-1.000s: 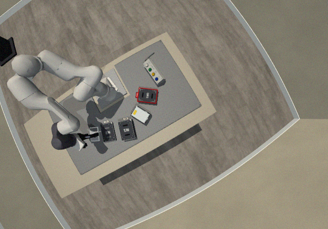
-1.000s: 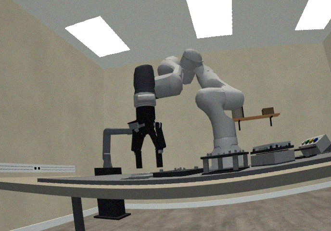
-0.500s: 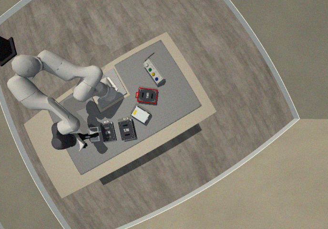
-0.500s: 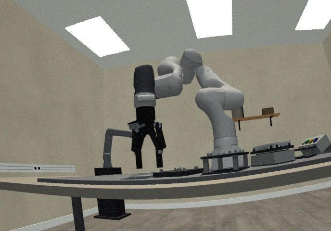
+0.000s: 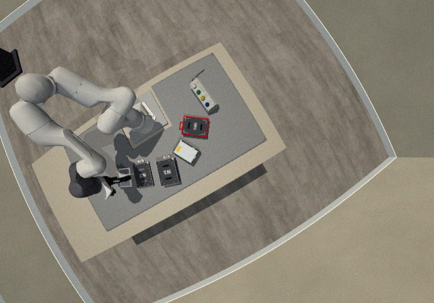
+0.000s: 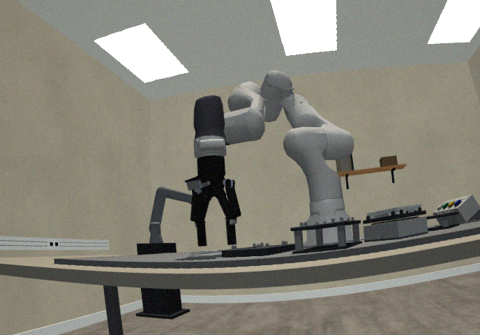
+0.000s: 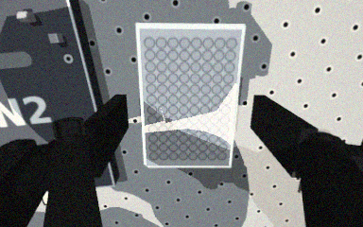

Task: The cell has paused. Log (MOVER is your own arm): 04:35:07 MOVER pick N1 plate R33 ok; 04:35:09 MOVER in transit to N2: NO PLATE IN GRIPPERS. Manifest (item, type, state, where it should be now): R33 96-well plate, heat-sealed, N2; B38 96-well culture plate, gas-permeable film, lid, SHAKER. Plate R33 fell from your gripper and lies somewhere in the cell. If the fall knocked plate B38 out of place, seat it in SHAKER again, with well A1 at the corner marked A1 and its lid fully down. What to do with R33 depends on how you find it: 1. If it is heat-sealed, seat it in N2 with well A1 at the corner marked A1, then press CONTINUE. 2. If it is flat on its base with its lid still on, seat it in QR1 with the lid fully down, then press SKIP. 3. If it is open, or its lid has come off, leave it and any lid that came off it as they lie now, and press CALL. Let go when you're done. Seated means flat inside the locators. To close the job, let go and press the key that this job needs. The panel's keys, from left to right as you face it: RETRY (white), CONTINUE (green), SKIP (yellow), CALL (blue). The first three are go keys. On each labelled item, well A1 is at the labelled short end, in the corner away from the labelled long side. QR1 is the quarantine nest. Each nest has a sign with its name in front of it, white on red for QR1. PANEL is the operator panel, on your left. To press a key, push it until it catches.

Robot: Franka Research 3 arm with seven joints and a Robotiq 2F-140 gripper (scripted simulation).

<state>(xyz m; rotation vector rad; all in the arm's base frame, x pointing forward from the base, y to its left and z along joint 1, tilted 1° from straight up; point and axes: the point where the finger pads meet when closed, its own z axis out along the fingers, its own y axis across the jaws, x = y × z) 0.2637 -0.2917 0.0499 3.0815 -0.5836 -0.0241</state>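
A clear, thin rectangular item with rows of well rings (image 5: 126, 183) (image 6: 205, 252) (image 7: 188, 61) lies flat on the mat beside nest N2 (image 5: 147, 182) (image 6: 244, 252) (image 7: 23, 85). I cannot tell whether it is plate R33 or only a lid, and no label shows. My gripper (image 5: 123, 178) (image 6: 216, 239) (image 7: 190, 111) is open and empty above it, one finger to each long side. A white-topped plate with a yellow label (image 5: 188, 153) sits on the grey shaker box (image 6: 395, 229); its exact seating is unclear. QR1 (image 5: 195, 126) is red-rimmed and holds no plate. The panel (image 5: 203, 93) (image 6: 458, 209) shows three coloured keys.
Nest N1 (image 5: 168, 171) (image 6: 325, 225) stands raised on posts between N2 and the shaker, with no plate. In the wrist view N2's edge is close to the left finger. A grey bent arm (image 6: 158, 213) stands on a black pedestal behind the table.
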